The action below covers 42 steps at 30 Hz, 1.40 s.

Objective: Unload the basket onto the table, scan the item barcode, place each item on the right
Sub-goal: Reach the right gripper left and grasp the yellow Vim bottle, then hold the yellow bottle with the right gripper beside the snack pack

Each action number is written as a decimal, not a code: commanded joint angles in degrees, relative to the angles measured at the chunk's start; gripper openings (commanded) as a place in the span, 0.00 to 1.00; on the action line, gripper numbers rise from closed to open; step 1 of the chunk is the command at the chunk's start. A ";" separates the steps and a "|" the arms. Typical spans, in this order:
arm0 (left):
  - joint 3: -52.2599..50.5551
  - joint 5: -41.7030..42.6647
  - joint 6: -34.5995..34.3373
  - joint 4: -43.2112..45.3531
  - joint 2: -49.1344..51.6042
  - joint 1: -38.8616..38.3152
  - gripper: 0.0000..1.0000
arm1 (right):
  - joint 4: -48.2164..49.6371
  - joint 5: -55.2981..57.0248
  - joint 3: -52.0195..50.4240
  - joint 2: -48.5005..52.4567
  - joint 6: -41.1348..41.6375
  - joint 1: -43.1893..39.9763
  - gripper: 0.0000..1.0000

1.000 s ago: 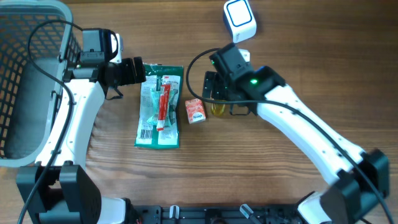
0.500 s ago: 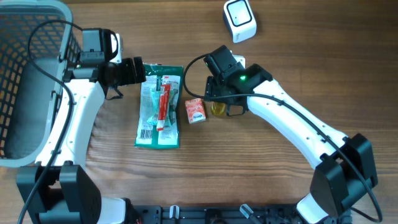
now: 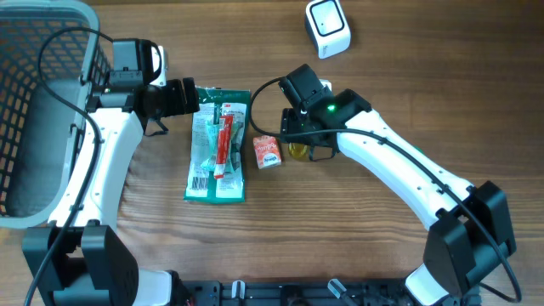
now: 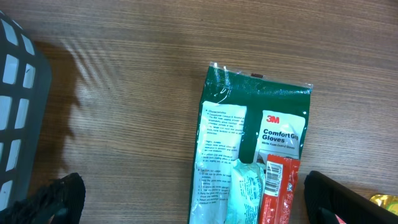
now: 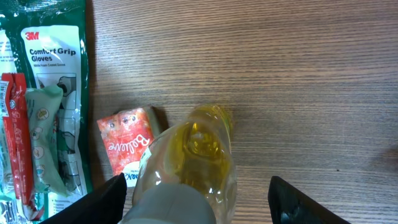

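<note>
- We see the right pincer [image 5: 196, 186] open, its jaws straddling the yellow bottle [image 5: 205, 134]; there is a clear gap on one side, so no grip.
- The bottle stands on the surface [image 5: 311, 74], just beside an orange sachet [image 5: 124, 146].
- The left pincer [image 4: 193, 199] is wide and empty above the gloves pack [image 4: 255, 162].

This looks like a mock shop checkout laid out on a wooden counter [image 3: 391, 76]. A grey mesh shopping basket [image 3: 25, 76] stands left of a retail pack of gloves [image 3: 218, 144]. A white barcode scanner [image 3: 327, 27] sits up and right of the pack. A small red sachet [image 3: 267, 152] and a bottle [image 5: 193, 155] of yellow liquid are just right of it.
</note>
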 commanded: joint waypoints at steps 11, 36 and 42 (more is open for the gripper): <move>0.39 0.46 0.94 0.15 -0.22 0.20 1.00 | 2.75 -0.31 -2.93 1.11 -0.61 0.09 0.66; 0.39 0.46 0.94 0.17 -0.22 0.20 1.00 | 6.49 -0.11 -4.07 1.11 -12.15 0.07 0.65; 0.39 0.46 0.94 0.17 -0.22 0.20 1.00 | 6.86 -0.04 -4.07 1.11 -12.66 0.07 0.46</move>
